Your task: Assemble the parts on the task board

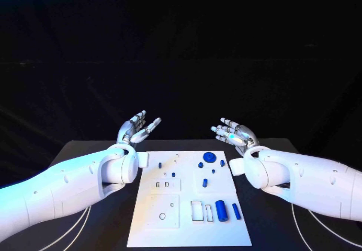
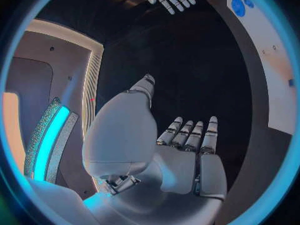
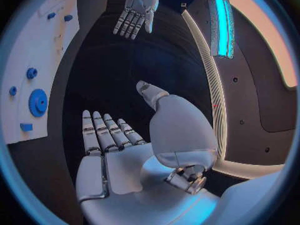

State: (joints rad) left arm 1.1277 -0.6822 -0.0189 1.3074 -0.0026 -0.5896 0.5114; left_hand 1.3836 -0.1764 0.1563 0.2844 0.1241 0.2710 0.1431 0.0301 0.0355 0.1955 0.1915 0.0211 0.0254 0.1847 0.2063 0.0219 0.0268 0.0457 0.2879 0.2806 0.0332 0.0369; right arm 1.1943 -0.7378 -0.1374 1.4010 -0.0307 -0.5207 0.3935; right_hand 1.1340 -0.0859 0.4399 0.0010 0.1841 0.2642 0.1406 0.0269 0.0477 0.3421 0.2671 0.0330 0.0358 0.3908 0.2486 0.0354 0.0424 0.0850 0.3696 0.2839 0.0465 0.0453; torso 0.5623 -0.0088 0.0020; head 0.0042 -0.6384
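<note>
The white task board (image 1: 147, 230) lies in the middle of the black table. On it sit a blue gear (image 1: 210, 156), a thick blue cylinder (image 1: 221, 210), a thin blue pin (image 1: 236, 210) and several smaller blue pieces. My left hand (image 1: 138, 129) is raised above the table's far left, fingers spread, holding nothing. My right hand (image 1: 233, 134) hovers at the far right, fingers apart and empty. In the left wrist view my left hand (image 2: 181, 150) is open and the board (image 2: 269, 50) shows with the gear (image 2: 238, 6). In the right wrist view my right hand (image 3: 125, 145) is open beside the board (image 3: 37, 45) and gear (image 3: 38, 102).
The board has empty cut-outs: a square recess (image 1: 163, 184) and rectangular slots (image 1: 198, 210) near the front. Cables (image 1: 83, 219) run over the table at both sides of the board. Both forearms flank the board's far half.
</note>
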